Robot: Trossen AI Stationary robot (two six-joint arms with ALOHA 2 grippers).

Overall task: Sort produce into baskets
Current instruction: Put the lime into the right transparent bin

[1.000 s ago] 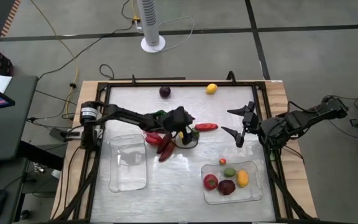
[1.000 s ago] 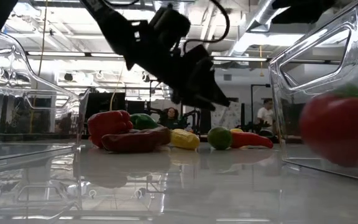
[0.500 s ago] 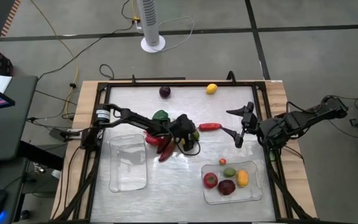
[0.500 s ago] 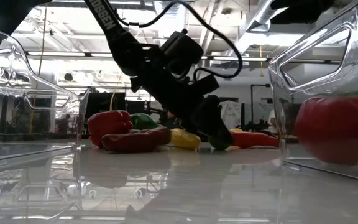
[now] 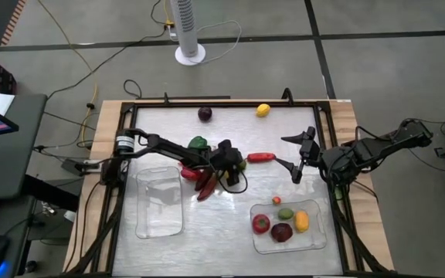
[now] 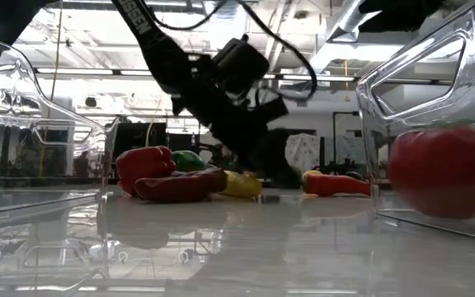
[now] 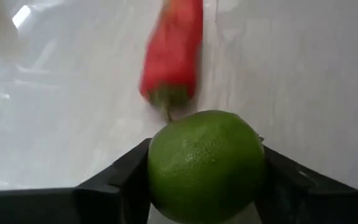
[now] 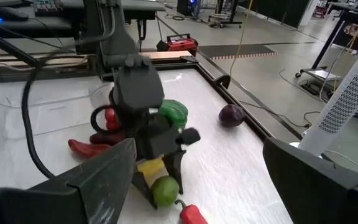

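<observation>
My left gripper [image 5: 236,164] is down at the table's middle, shut on a green lime [image 7: 205,165]; it also shows in the right wrist view [image 8: 165,190]. A long red pepper [image 5: 257,157] lies just beyond it on the table. A red pepper [image 6: 145,165], a dark-red pepper [image 6: 180,186], a green pepper [image 5: 199,143] and a yellow piece [image 6: 239,183] lie bunched beside the gripper. My right gripper [image 5: 284,150] is open and empty at the table's right. Two clear trays stand near the front: the left one [image 5: 159,202] and the right one [image 5: 315,235]. My left gripper pinches the lime between its two fingers, one on each opposite side [image 7: 154,168]. The fingers slant down at it from the table's left. The lime sits low at the table top; whether it rests on it, I cannot tell.
The right tray holds a red tomato [image 5: 261,225], a dark piece [image 5: 282,232], a yellow lemon [image 5: 302,222] and a green lime [image 5: 285,213]. A dark purple piece [image 5: 205,113] and a lemon [image 5: 263,110] lie near the far edge. Bare table lies between the trays.
My left gripper has come down from above the pile onto the green lime, which now sits between its fingers. The long red pepper has shifted a little to the right; the other produce has stayed where it was.
</observation>
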